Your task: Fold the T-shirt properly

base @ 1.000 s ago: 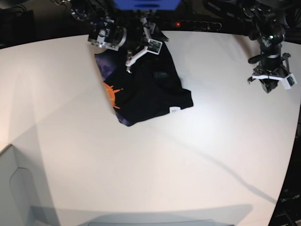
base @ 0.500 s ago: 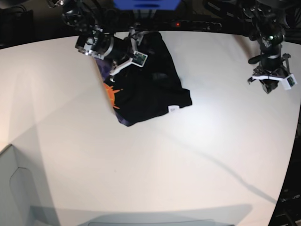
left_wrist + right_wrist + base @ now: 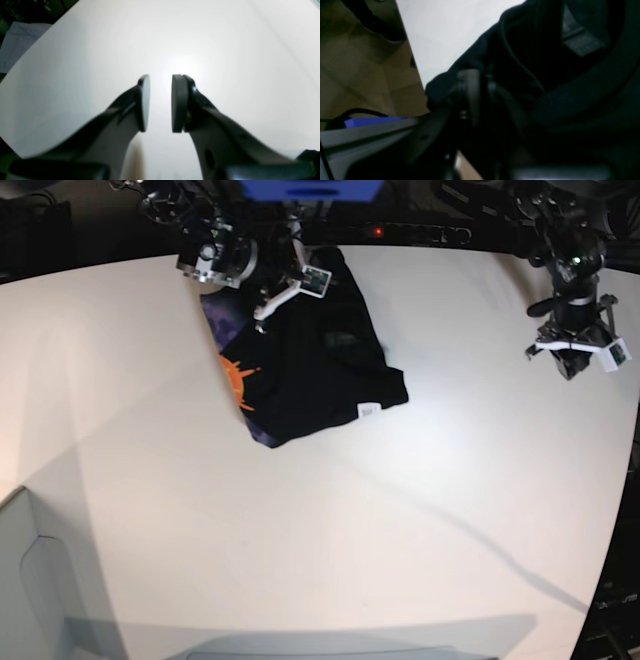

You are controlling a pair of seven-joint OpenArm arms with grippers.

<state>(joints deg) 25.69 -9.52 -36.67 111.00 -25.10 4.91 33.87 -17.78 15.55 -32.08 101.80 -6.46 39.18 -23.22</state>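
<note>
The black T-shirt (image 3: pixel 320 370) lies folded on the white table (image 3: pixel 420 520) toward the back, with an orange print (image 3: pixel 238 380) on its left side and a small white label (image 3: pixel 368 411) at its front right corner. My right gripper (image 3: pixel 268 308) is at the shirt's rear right corner. In the right wrist view it (image 3: pixel 481 92) is shut, with black cloth of the T-shirt (image 3: pixel 557 75) bunched around the pads. My left gripper (image 3: pixel 572 368) hangs over bare table at the far right. Its pads (image 3: pixel 178 102) stand apart with nothing between them.
A blue object (image 3: pixel 310 188) and a dark bar with a red light (image 3: pixel 400 230) sit behind the table's back edge. A pale grey box (image 3: pixel 30 580) stands at the front left. The table's edge (image 3: pixel 412 55) runs close to my right gripper.
My right gripper swung left, then came back onto the shirt's rear edge and went from open to shut there. The left arm has not moved.
</note>
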